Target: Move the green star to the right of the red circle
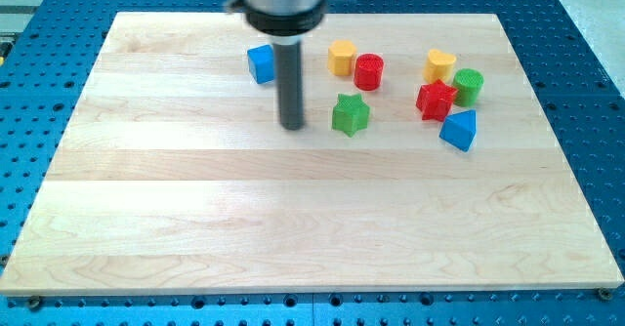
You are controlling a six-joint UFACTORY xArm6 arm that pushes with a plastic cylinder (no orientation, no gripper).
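Note:
The green star [350,114] lies on the wooden board [293,219], just below and to the left of the red circle [368,71]. My tip [292,125] rests on the board a short way to the left of the green star, apart from it. The rod rises from the tip to the arm's dark collar at the view's top.
A yellow block [341,58] touches the red circle's left side. A blue cube [261,63] sits left of the rod. At the right a yellow heart [439,66], a green circle [468,86], a red star [436,101] and a blue triangle [459,129] cluster together.

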